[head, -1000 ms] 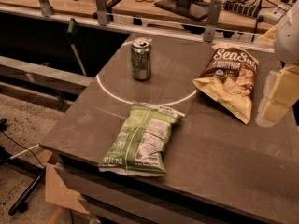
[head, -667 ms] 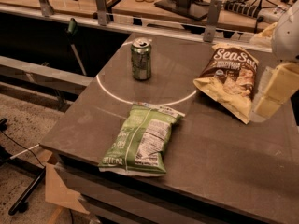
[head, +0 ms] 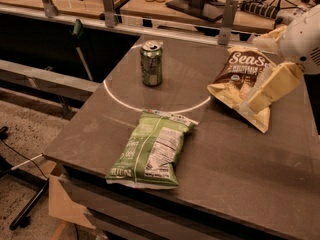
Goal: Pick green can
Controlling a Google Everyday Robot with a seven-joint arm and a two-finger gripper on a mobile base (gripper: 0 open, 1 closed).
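The green can (head: 151, 63) stands upright on the dark table (head: 235, 164), at the far side inside a white circle line. It has a silver top with a pull-tab and pale markings on its side. My gripper (head: 254, 103) comes in from the right edge on a white arm (head: 303, 39). It hovers over the brown chip bag, well to the right of the can and apart from it. It holds nothing that I can see.
A flat green chip bag (head: 151, 149) lies near the table's front edge. A brown "SeaSalt" chip bag (head: 239, 78) lies at the right, under the gripper. A metal rail with posts (head: 107, 5) runs behind the table. The floor drops away at the left.
The gripper has moved to the left, further over the brown chip bag. The can and both bags have not moved.
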